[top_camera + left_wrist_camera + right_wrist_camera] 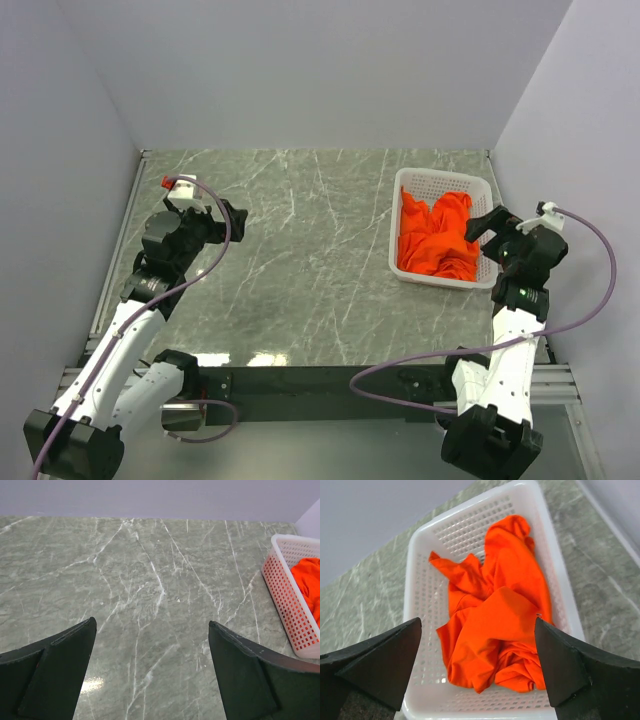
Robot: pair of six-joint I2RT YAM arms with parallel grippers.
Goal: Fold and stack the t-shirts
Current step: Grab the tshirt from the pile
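grab one shirt, not the heap

the t-shirts (pixel 505 605) lie crumpled in the basket (pixel 444 174) at three o'clock on the table (pixel 300 250). your right gripper (pixel 477 622) hovers over them, jaws spread and empty. the left gripper (pixel 151 624), equally spread, hangs at nine o'clock. pinch only the topmost fold and lift straight up. the right wrist view shows the folds closest, and only the top view shows both arms.

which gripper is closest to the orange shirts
The right gripper, fingers open right beside the white plastic mesh basket of crumpled orange-red cloth t-shirts; the left gripper is across the grey marble table.
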